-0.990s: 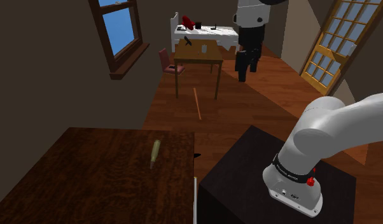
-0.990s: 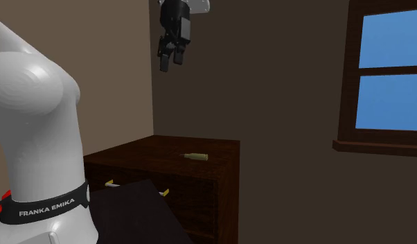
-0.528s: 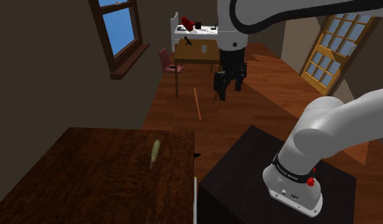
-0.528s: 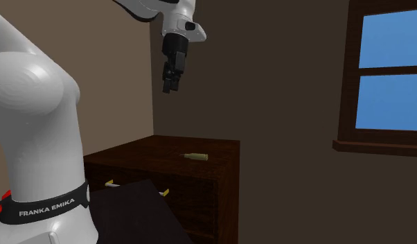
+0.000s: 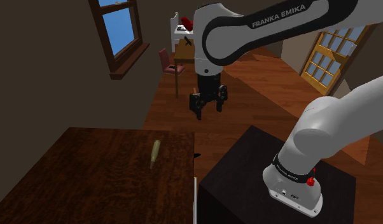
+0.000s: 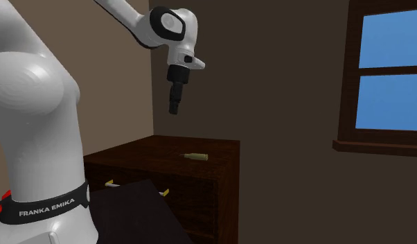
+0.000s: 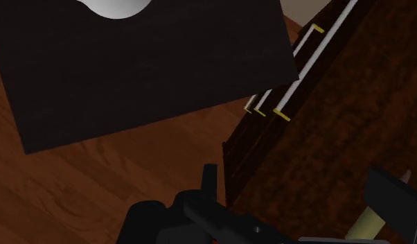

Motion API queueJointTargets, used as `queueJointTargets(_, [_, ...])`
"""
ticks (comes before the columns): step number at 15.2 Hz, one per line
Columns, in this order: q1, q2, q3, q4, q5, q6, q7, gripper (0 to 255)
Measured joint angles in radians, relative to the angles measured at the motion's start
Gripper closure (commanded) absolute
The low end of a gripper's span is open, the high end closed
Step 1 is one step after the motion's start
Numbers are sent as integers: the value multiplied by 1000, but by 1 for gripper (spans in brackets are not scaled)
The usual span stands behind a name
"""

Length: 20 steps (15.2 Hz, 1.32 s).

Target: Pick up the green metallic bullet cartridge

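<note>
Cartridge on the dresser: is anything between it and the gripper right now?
Nothing visible does. The olive-green cartridge lies alone on the dark wooden dresser top, and the gripper hangs well above it with its fingers open. Only open air separates them.

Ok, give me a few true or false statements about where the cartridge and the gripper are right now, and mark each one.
1. The cartridge lies on its side on the dark wooden dresser. True.
2. The gripper is shut on the cartridge. False: it hangs in the air, apart from the cartridge, holding nothing.
3. The gripper's fingers stand apart. True.
4. The cartridge sits inside an open drawer. False: it rests on the dresser's top.
5. The window shows blue through its panes. True.
</note>
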<state>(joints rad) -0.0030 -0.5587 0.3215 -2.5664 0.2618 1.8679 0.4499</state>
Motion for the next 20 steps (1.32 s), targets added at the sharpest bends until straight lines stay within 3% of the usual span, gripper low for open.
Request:
queueJointTargets(5, [-12,169,84,26,49,161,148,0])
queueJointTargets(10, [-28,374,157,94,46,321,311,0])
queueJointTargets(15, [-33,601,191,195,-22,463,489,0])
queueJointTargets(20, [8,817,168,320,-112,570,667,0])
